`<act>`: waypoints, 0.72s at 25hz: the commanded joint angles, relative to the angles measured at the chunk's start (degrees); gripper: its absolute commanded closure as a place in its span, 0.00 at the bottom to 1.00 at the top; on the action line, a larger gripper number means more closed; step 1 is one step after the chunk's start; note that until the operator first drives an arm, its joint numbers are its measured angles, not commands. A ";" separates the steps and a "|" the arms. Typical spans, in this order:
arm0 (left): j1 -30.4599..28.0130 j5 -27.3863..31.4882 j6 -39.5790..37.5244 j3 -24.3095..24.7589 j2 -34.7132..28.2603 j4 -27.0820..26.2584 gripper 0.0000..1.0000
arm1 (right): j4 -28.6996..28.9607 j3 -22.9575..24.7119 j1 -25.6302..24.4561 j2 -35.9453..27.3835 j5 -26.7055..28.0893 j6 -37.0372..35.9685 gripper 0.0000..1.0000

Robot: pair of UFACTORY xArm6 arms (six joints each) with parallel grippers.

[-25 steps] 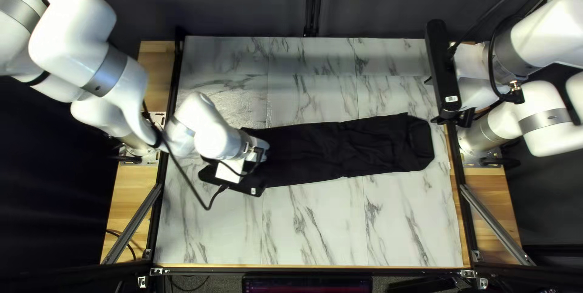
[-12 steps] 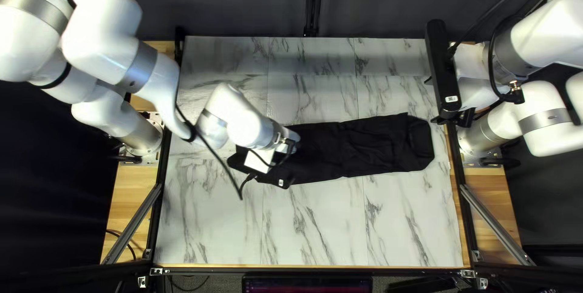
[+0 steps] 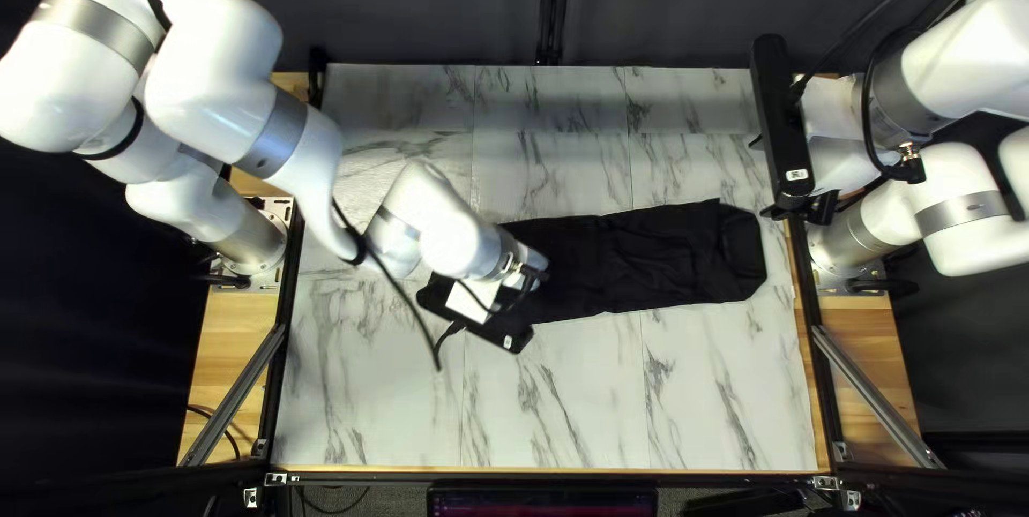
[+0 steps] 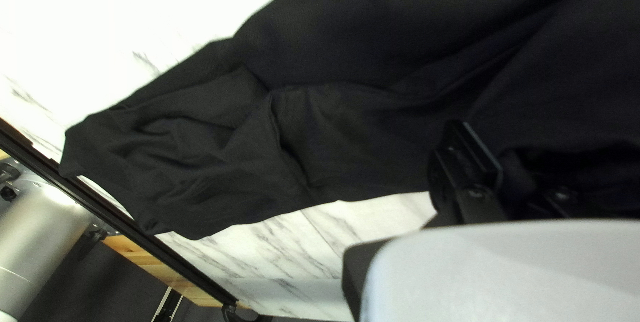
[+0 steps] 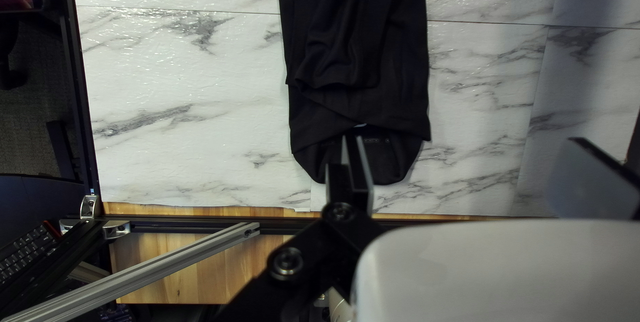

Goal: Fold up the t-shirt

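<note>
A black t-shirt (image 3: 654, 260) lies as a long, narrow strip across the marble table in the top left view. My left gripper (image 3: 509, 330) is over its left end, fingertips hidden there. In the left wrist view, bunched cloth meets my left gripper (image 4: 508, 162), whose near finger sits well right of the centre; it appears shut on the t-shirt (image 4: 347, 128), though its far finger is mostly hidden. My right gripper (image 3: 759, 177) is raised at the table's right edge. In the right wrist view, my right gripper (image 5: 477, 155) stands open above the shirt's rounded end (image 5: 360, 105), holding nothing.
Marble table (image 3: 622, 399) surface shows on both long sides of the shirt. A black frame rail (image 3: 284, 324) borders the table's left side, with wooden strips (image 3: 230, 351) outside it. A monitor (image 3: 541, 501) stands beyond the near edge.
My left gripper has moved right along the strip from the table's left part and turned a little. The right arm and the shirt's right end have not moved.
</note>
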 commanded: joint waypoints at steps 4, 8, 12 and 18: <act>-1.07 -0.79 2.68 -7.10 8.62 -4.43 1.00 | 0.00 0.00 0.00 0.00 0.00 0.00 0.00; 0.04 0.33 8.49 -8.87 9.16 -9.61 0.00 | 0.00 0.00 0.00 0.00 0.00 0.00 0.00; 1.20 2.67 9.48 -7.11 4.93 -11.22 0.00 | 0.00 0.00 0.00 0.00 0.00 0.00 0.00; 2.60 6.33 5.95 -3.65 -1.70 -8.81 0.00 | 0.00 0.00 0.00 0.00 0.00 0.00 0.00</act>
